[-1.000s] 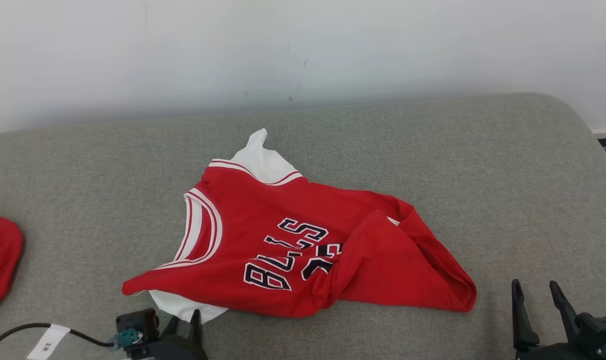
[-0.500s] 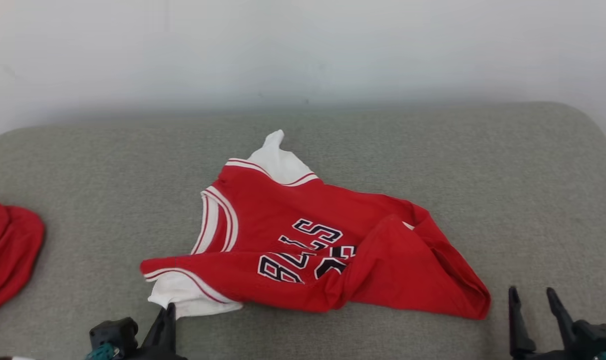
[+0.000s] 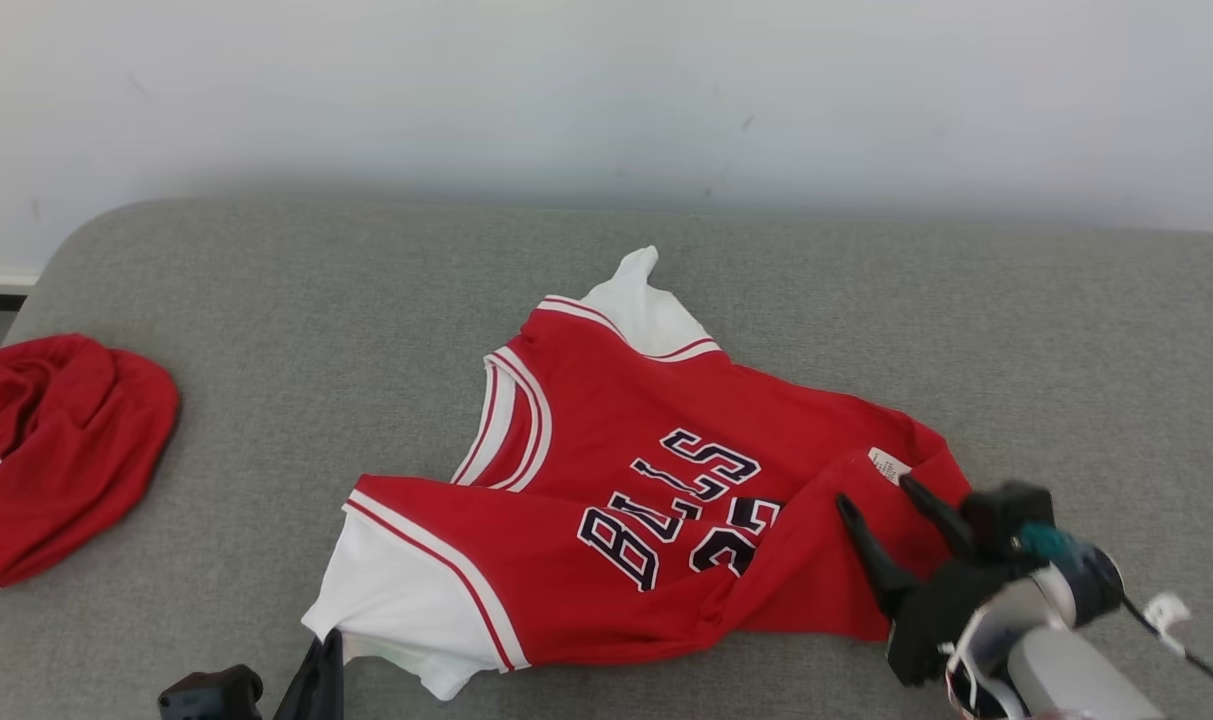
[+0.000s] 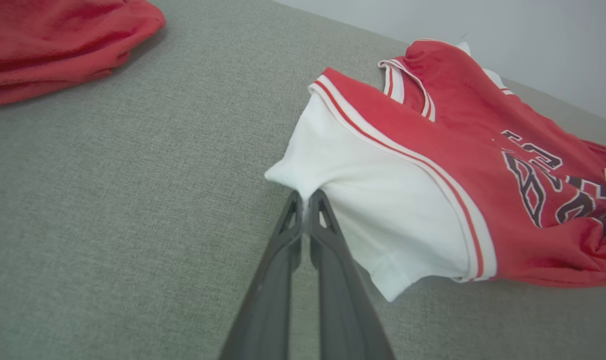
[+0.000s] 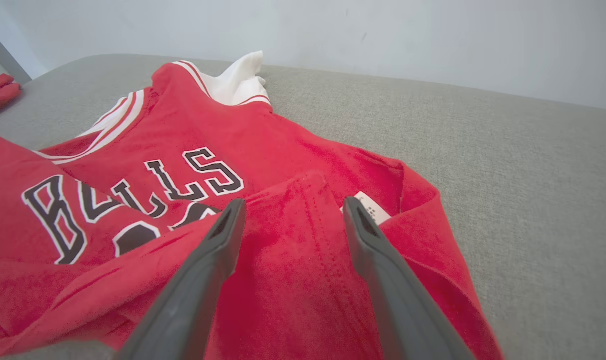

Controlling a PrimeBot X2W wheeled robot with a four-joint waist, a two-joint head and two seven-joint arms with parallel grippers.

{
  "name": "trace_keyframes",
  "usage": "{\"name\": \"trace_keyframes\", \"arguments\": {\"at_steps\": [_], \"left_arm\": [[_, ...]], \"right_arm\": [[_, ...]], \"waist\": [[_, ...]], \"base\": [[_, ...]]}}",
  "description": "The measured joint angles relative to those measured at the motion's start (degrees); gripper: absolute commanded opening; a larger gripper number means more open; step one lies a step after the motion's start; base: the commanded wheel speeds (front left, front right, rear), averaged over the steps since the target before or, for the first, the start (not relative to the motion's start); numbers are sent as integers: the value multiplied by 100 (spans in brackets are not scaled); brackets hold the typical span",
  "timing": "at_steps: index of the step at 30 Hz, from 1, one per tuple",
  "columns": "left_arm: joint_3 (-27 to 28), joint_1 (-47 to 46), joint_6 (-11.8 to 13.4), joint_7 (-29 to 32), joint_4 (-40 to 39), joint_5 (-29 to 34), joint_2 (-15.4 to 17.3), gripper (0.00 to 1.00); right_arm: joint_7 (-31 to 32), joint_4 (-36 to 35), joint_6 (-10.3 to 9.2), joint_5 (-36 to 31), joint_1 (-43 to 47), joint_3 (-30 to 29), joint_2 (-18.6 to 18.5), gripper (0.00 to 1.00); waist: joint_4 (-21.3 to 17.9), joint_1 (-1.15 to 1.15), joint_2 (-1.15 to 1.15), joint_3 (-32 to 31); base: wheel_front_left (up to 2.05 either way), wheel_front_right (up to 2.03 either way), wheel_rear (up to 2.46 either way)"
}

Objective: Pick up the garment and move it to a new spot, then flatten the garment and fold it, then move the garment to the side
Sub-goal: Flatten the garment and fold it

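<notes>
You have the red jersey [image 3: 616, 440] lying rumpled in the middle of the grey cushion [image 3: 1066, 330], toward its front edge. Your left gripper [image 4: 306, 200] is pinched closed on the jersey's white sleeve corner. Your right gripper [image 3: 875, 491] hangs spread wide over the folded-up hem, gripping nothing. Another red cloth [image 3: 56, 450] sits at the left edge.

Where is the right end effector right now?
Head view, lower right: the right end effector hangs open over the folded-back red hem of the jersey, fingertips just short of its white label.
</notes>
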Motion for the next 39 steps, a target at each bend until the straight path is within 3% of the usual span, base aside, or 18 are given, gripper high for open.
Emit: {"name": "trace_keyframes", "arguments": {"at_steps": [3,6,10,16,17,19,20,23,33,39], "left_arm": [[-16,-15,-8,-11,13,-4,-2,0],[-29,-53,-49,-44,65,-4,-4,0],[-47,-130,-58,-57,114,-4,-33,0],[-47,-141,-71,-102,177,-9,-60,0],[-45,-141,-68,-107,180,-14,-63,0],[-38,-141,-68,-108,193,-32,-62,0],[-35,-141,-68,-108,199,-43,-60,0],[-23,-159,-68,-108,198,-53,-59,0],[310,-370,-258,-424,-86,-281,-100,0],[643,-678,-613,-536,-553,-805,-170,0]], "right_arm": [[844,176,0,456,-683,678,-231,100],[1529,272,0,669,-1052,996,-421,100],[2172,408,0,724,-1376,1178,-620,100],[2741,492,0,890,-1564,1237,-599,100],[2832,471,0,942,-1564,1252,-589,81],[3072,441,0,1046,-1562,1257,-564,11],[3182,408,0,1105,-1553,1268,-560,0],[3305,186,0,1200,-1517,1279,-599,0],[2570,-984,0,1243,-1223,895,-1093,0],[2019,-1690,0,1359,-1104,455,-1383,0]], "waist": [[113,0,0,63],[184,0,0,104],[262,0,0,148],[318,0,0,191],[319,0,0,197],[309,0,0,206],[303,0,0,210],[277,0,0,216],[161,0,0,150],[115,0,0,24]], "base": [[0,0,0],[0,0,0],[0,0,0],[0,0,0],[0,0,0],[0,0,0],[0,0,0],[0,0,0],[0,0,0],[0,0,0]]}}
